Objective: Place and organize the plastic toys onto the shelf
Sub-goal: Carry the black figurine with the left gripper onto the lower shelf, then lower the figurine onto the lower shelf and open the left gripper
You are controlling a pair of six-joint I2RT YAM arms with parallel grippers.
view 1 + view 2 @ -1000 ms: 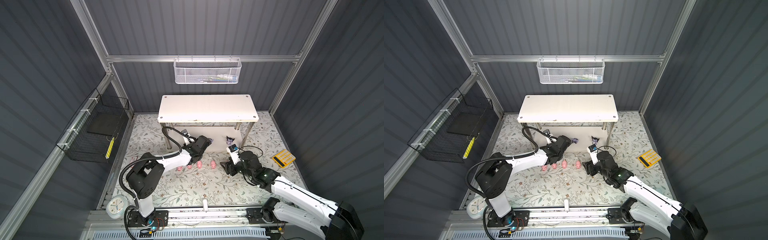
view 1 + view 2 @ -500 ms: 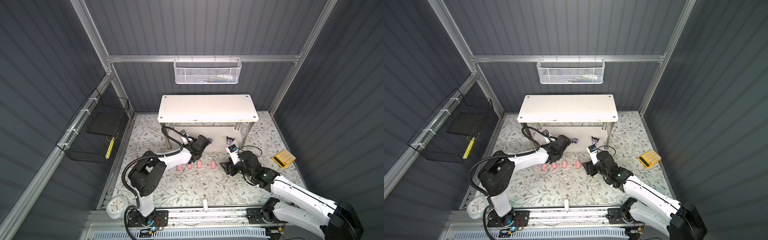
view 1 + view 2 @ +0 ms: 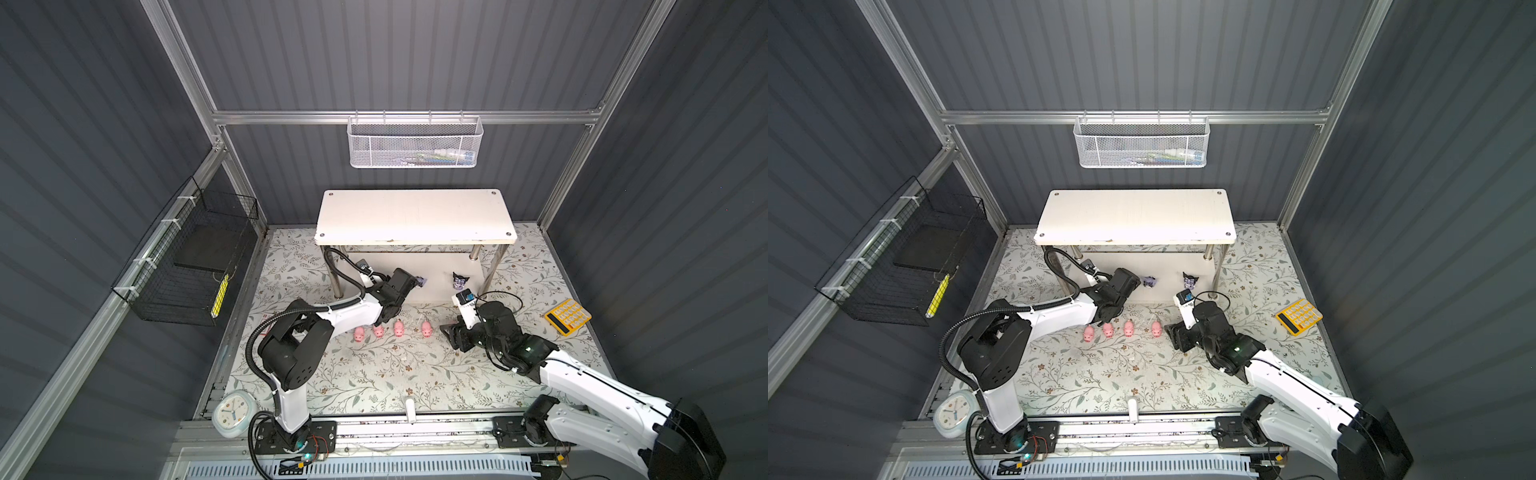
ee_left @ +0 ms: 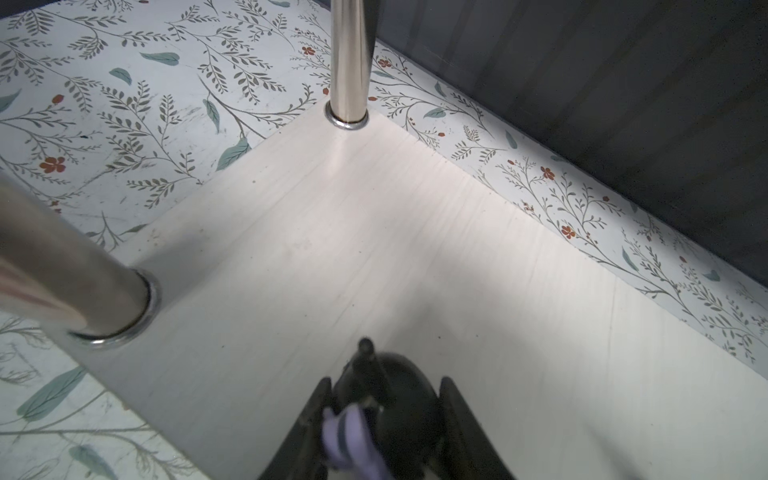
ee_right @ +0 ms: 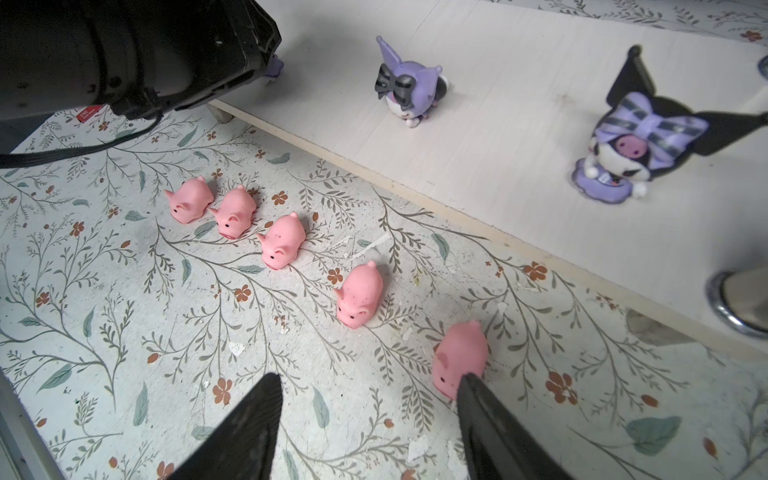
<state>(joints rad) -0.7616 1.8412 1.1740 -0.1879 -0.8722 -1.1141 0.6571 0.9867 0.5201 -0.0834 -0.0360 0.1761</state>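
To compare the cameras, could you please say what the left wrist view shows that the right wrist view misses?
Left only: the left hand clamped on a black-and-purple eared plastic figure. Right only: five pink plastic pigs on the floral mat, two purple figures on the white shelf's lower board, the open right hand. Both: that board and mat.

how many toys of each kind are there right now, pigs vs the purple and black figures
pink pigs: 5, all on the floral mat
purple-and-black figures: 3, two standing on the lower board of the shelf, one between the fingers of the left gripper
total: 8
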